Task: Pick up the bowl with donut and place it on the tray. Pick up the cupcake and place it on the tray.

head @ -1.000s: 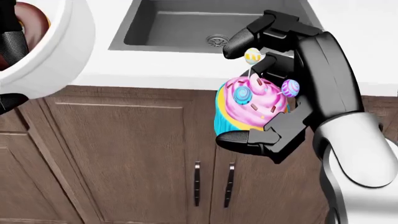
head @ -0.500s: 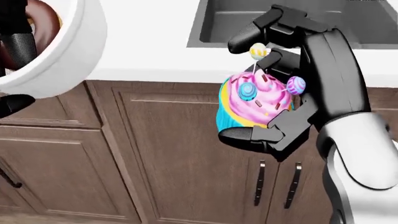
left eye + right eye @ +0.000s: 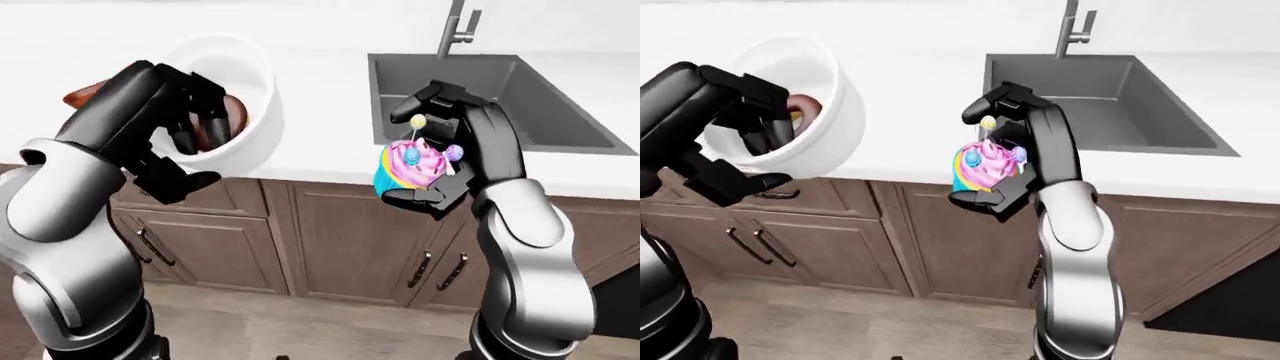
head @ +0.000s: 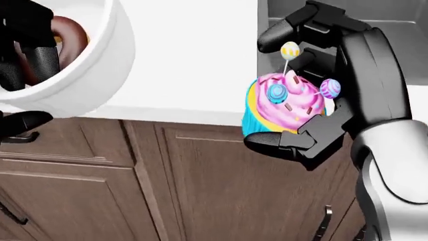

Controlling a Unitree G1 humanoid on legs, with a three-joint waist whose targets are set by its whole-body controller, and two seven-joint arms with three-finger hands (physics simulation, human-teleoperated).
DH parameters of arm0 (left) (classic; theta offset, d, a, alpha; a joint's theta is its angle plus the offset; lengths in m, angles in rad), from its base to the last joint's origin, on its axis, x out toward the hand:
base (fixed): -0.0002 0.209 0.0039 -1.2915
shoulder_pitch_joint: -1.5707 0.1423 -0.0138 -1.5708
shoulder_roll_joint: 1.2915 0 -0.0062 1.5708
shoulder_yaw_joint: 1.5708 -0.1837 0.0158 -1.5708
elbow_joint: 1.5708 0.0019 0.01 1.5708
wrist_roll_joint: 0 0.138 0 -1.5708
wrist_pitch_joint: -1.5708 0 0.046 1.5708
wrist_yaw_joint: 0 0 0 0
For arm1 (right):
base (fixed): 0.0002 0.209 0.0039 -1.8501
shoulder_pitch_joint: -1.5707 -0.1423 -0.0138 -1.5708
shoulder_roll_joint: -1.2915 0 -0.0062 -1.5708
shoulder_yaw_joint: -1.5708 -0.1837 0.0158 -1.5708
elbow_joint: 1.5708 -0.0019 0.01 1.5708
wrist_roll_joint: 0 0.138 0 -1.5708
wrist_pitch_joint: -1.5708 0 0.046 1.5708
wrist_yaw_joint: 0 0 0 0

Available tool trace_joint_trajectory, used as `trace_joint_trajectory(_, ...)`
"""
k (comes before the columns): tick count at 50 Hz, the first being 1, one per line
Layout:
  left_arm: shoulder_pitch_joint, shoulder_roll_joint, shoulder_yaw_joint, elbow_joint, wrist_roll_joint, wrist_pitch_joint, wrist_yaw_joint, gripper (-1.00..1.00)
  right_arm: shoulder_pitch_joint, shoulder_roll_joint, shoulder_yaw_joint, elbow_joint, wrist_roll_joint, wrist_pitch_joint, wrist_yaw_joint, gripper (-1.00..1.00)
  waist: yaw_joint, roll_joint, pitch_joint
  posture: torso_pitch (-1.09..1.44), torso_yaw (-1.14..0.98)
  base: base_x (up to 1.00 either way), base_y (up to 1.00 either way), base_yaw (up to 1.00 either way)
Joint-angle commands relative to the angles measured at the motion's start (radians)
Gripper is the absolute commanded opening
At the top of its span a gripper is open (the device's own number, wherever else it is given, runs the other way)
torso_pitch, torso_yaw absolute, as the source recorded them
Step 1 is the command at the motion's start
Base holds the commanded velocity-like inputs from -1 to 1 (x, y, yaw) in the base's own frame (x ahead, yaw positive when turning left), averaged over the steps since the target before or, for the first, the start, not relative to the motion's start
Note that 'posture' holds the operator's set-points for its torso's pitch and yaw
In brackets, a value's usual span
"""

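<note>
My left hand (image 3: 193,152) is shut on the white bowl (image 3: 248,86), fingers inside the rim and thumb under it. The bowl is tipped on its side with its mouth towards the hand, and the brown donut (image 3: 226,127) shows inside. It hangs over the counter's near edge in the left-eye view. My right hand (image 3: 408,156) is shut on the cupcake (image 3: 410,169), which has pink frosting, a blue wrapper and small lollipops; it is upright, in front of the counter edge beside the sink. Part of the brown tray shows behind my left hand.
A white counter (image 3: 320,105) runs across the views, with a grey sink (image 3: 520,97) and faucet (image 3: 457,30) at the right. Brown cabinet doors (image 3: 340,240) with dark handles stand under it. The brown tray (image 3: 80,96) lies on the counter, partly hidden by my left hand.
The whole head view has shifted: sink and counter slid to the right, so the camera has moved left. Both hands keep their hold on bowl and cupcake.
</note>
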Motion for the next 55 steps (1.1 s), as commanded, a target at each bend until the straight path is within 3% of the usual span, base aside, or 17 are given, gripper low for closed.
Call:
trace_joint_trajectory(1, -0.058, 0.032, 0.054, -0.045, 0.033, 0.001, 0.053, -1.0, -0.041, -0.004, 0.002, -0.03, 0.001, -0.019, 0.004, -1.0, 0.011, -0.005, -0.024, 0.0, 0.0, 0.0, 0.58, 0.0)
trace_joint_trajectory(3, -0.059, 0.034, 0.055, -0.046, 0.031, 0.003, 0.052, -1.0, -0.044, -0.005, 0.003, -0.032, 0.0, -0.015, 0.005, -1.0, 0.014, 0.019, -0.032, 0.0, 0.0, 0.0, 0.58, 0.0)
trace_joint_trajectory(5, -0.056, 0.036, 0.057, -0.044, 0.028, 0.001, 0.056, -1.0, -0.049, -0.006, 0.005, -0.037, -0.001, -0.007, 0.006, -1.0, 0.013, 0.079, -0.044, 0.0, 0.0, 0.0, 0.58, 0.0)
trace_joint_trajectory(6, -0.055, 0.037, 0.057, -0.046, 0.027, 0.003, 0.056, -1.0, -0.05, -0.004, 0.004, -0.036, -0.001, -0.008, 0.006, -1.0, 0.006, 0.117, -0.08, 0.0, 0.0, 0.0, 0.57, 0.0)
trace_joint_trajectory(7, -0.055, 0.038, 0.057, -0.046, 0.026, 0.004, 0.057, -1.0, -0.05, -0.003, 0.003, -0.034, 0.001, -0.011, 0.006, -1.0, 0.02, 0.073, -0.047, 0.0, 0.0, 0.0, 0.36, 0.0)
trace_joint_trajectory(8, -0.054, 0.038, 0.058, -0.044, 0.025, 0.003, 0.059, -1.0, -0.055, -0.002, 0.002, -0.04, 0.001, -0.001, 0.006, -1.0, 0.026, 0.087, -0.02, 0.0, 0.0, 0.0, 0.0, 0.0)
trace_joint_trajectory(17, -0.064, 0.05, 0.061, -0.05, 0.02, 0.017, 0.053, -1.0, -0.066, -0.011, 0.009, -0.059, 0.003, 0.027, 0.002, -1.0, 0.01, 0.047, -0.018, 0.0, 0.0, 0.0, 0.0, 0.0)
trace_joint_trajectory(18, -0.063, 0.05, 0.061, -0.051, 0.02, 0.017, 0.052, -1.0, -0.066, -0.011, 0.009, -0.06, 0.002, 0.027, 0.002, -1.0, 0.01, 0.057, -0.035, 0.0, 0.0, 0.0, 0.14, 0.0)
trace_joint_trajectory(25, -0.055, 0.054, 0.065, -0.057, 0.016, 0.018, 0.053, -1.0, -0.063, -0.007, 0.009, -0.057, -0.001, 0.02, 0.001, -1.0, 0.015, 0.024, -0.054, 0.0, 0.0, -0.11, 0.33, 0.0)
trace_joint_trajectory(34, -0.055, 0.055, 0.064, -0.058, 0.014, 0.02, 0.054, -1.0, -0.064, -0.007, 0.008, -0.058, -0.001, 0.017, 0.003, -1.0, 0.005, -0.004, -0.04, 0.0, 0.0, 0.0, 0.38, 0.0)
trace_joint_trajectory(36, -0.055, 0.055, 0.063, -0.056, 0.014, 0.019, 0.055, -1.0, -0.066, -0.008, 0.007, -0.059, -0.002, 0.019, 0.004, -1.0, 0.001, 0.009, -0.041, 0.0, 0.0, 0.0, 0.39, 0.0)
trace_joint_trajectory(38, -0.054, 0.055, 0.063, -0.055, 0.013, 0.018, 0.056, -1.0, -0.07, -0.008, 0.008, -0.061, -0.003, 0.026, 0.005, -1.0, 0.001, -0.025, -0.043, 0.0, 0.0, 0.0, 0.38, 0.0)
trace_joint_trajectory(41, -0.058, 0.056, 0.063, -0.057, 0.015, 0.022, 0.053, -1.0, -0.072, -0.01, 0.01, -0.064, -0.005, 0.03, 0.006, -1.0, 0.0, -0.023, -0.046, 0.0, 0.0, 0.0, 0.39, 0.0)
trace_joint_trajectory(44, -0.06, 0.057, 0.064, -0.056, 0.013, 0.022, 0.053, -1.0, -0.072, -0.011, 0.014, -0.063, -0.009, 0.03, 0.007, -1.0, 0.001, 0.01, -0.026, 0.0, 0.0, 0.0, 0.49, 0.0)
trace_joint_trajectory(47, -0.058, 0.059, 0.068, -0.057, 0.01, 0.022, 0.053, -1.0, -0.077, -0.012, 0.018, -0.064, -0.014, 0.036, 0.009, -1.0, 0.007, 0.021, -0.035, 0.0, 0.0, 0.0, 0.79, 0.0)
trace_joint_trajectory(50, -0.059, 0.065, 0.073, -0.056, 0.004, 0.023, 0.054, -1.0, -0.081, -0.01, 0.02, -0.063, -0.018, 0.038, 0.011, -1.0, 0.003, 0.1, -0.049, 0.0, 0.0, 0.0, 0.8, 0.0)
trace_joint_trajectory(55, -0.06, 0.071, 0.076, -0.058, -0.002, 0.029, 0.056, -1.0, -0.085, -0.008, 0.021, -0.061, -0.024, 0.037, 0.013, -1.0, 0.007, 0.081, -0.03, 0.0, 0.0, 0.0, 0.8, 0.0)
